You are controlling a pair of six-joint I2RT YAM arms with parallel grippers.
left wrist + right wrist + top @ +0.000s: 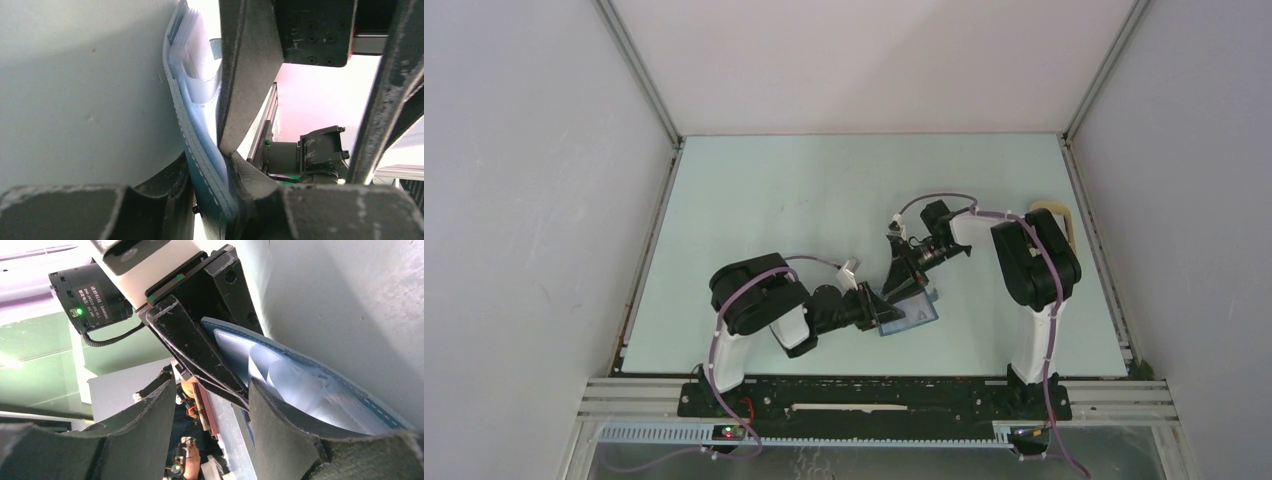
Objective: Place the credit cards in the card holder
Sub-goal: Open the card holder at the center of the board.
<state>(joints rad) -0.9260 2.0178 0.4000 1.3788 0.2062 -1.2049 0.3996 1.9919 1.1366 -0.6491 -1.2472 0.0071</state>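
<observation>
The left gripper [210,175] clamps the card holder [187,135] by its stitched edge near six o'clock on the table [754,200], the right gripper [211,385] open-jawed beside it.

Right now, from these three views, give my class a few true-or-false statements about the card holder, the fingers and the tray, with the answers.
1. The left fingers are closed on the stitched edge of the card holder. True.
2. The card holder rests inside the beige tray. False: it is at the front middle of the table, between the two arms, well apart from the tray.
3. The right fingers are shut tight. False: they stand apart, with a clear gap between them.
4. The beige tray sits at the table's right side, partly hidden behind the right arm. True.
</observation>
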